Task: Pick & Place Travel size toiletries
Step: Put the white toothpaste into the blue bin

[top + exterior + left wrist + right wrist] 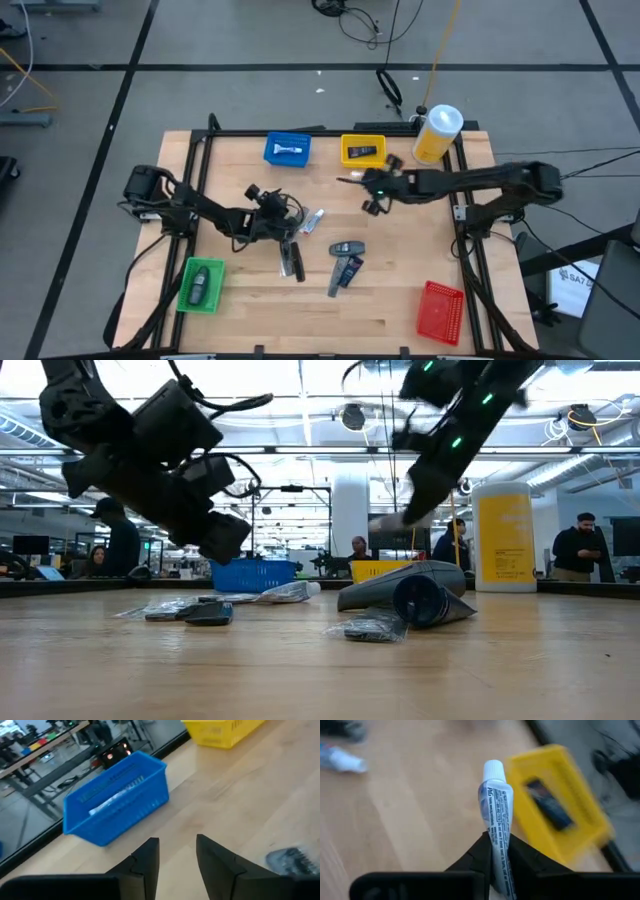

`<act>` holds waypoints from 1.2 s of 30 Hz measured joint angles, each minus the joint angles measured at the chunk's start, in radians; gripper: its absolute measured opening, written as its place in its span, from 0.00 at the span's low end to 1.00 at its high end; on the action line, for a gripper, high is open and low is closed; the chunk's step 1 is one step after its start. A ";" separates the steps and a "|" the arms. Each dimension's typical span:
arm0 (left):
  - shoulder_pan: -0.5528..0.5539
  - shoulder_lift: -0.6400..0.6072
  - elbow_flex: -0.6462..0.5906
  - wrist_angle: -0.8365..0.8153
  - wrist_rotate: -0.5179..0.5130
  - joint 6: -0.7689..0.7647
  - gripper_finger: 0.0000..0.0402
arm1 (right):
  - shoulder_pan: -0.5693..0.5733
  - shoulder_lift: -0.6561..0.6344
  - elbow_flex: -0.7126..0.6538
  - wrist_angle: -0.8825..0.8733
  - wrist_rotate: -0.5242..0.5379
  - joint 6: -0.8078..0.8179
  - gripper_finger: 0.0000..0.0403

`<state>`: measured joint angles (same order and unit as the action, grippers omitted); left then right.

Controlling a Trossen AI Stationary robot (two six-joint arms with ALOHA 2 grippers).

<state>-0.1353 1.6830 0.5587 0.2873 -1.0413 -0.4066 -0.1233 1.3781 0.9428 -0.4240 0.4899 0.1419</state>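
Observation:
My right gripper (496, 845) is shut on a silver-white tube with a white cap (495, 800). It is above the table just near of the yellow bin (362, 152), which holds a dark item (547, 802). My left gripper (177, 855) is open and empty above the table's left middle (258, 195), pointing at the blue bin (117, 800), which holds a whitish tube (117, 800). Several dark tubes (347, 262) and a silver sachet (313, 220) lie flat on the table's middle. My right gripper pinches the tube's lower body (498, 851), toward the end away from the cap, between its two fingers. The fingers lie along the tube, and the cap (493, 770) points straight out past the fingertips. The tube is lifted clear of the table.
A green bin (200, 285) with a dark item stands at the near left and a red bin (440, 310) at the near right. A big yellow bottle (437, 133) stands at the far right corner. A black frame rims the table.

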 joint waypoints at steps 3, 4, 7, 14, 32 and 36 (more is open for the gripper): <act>0.003 0.001 0.000 -0.049 -0.016 -0.019 0.31 | 0.019 -0.111 0.000 -0.100 0.061 0.127 0.07; 0.002 -0.002 0.000 -0.068 -0.028 -0.021 0.30 | 0.024 -0.139 0.000 -0.127 0.062 0.157 0.06; -0.005 -0.043 0.000 -0.157 -0.056 -0.024 0.30 | 0.044 -0.197 0.000 -0.161 0.060 0.202 0.04; -0.003 -0.210 -0.001 -0.392 -0.059 -0.067 0.30 | 0.073 -0.217 -0.121 -0.025 0.008 0.175 0.07; 0.238 -0.014 0.078 0.595 1.205 0.621 0.55 | 0.073 0.086 -0.559 1.301 -0.441 0.017 0.06; 0.243 0.096 0.189 0.572 1.216 0.542 0.74 | 0.073 0.111 -0.558 1.352 -0.440 0.003 0.07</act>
<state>0.1081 1.7786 0.7472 0.8592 0.1747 0.1351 -0.0505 1.4893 0.3851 0.9278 0.0496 0.1451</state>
